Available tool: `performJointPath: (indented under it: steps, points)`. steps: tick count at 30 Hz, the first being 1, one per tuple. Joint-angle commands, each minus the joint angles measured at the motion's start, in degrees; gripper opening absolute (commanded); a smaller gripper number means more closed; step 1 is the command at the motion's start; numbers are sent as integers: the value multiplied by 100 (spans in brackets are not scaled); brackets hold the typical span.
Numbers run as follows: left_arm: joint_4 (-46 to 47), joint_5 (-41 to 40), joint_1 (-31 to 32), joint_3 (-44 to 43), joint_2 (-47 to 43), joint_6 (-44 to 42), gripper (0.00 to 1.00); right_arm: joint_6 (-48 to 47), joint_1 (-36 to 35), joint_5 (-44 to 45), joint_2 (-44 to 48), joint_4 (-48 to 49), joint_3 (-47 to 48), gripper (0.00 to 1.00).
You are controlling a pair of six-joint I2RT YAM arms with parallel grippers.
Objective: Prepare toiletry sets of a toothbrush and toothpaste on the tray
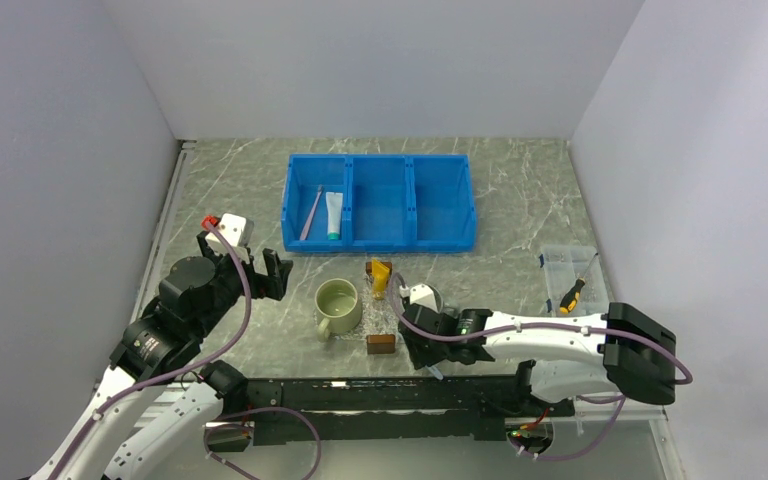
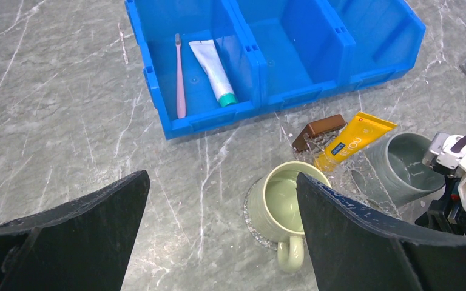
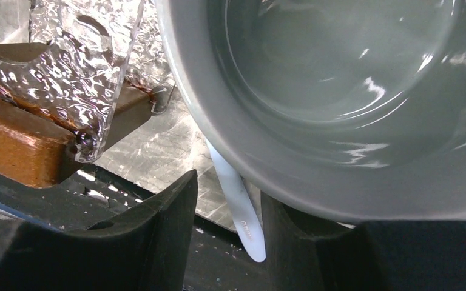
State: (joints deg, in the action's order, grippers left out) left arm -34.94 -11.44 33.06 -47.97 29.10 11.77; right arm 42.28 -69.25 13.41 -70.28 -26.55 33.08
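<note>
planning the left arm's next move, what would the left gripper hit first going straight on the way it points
The left gripper would most likely meet the blue bin, beyond the bare table beside the green mug. Depth is unclear.

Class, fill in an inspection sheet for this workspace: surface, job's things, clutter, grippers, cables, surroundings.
Surface: grey marble table.
Job's things: pink toothbrush and white toothpaste in blue bin's left compartment; yellow toothpaste on clear tray; pale toothbrush by grey mug.
Clutter: green mug, two brown blocks, clear box with screwdriver.
Grippers: left gripper open, empty; right gripper fingers open around pale toothbrush.
Cables: purple cables along both arms.
Surroundings: plain pale walls.
</note>
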Motion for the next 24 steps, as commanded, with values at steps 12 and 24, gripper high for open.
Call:
performJointPath:
  steps: [12, 24]
  points:
    - [137, -1, -19, 21, 37, 19, 97, 54, -170, 203, -484, 314, 40, 26]
    - [149, 1, -20, 25, 31, 6, 97, -114, -311, 233, -184, -389, 479, 0]
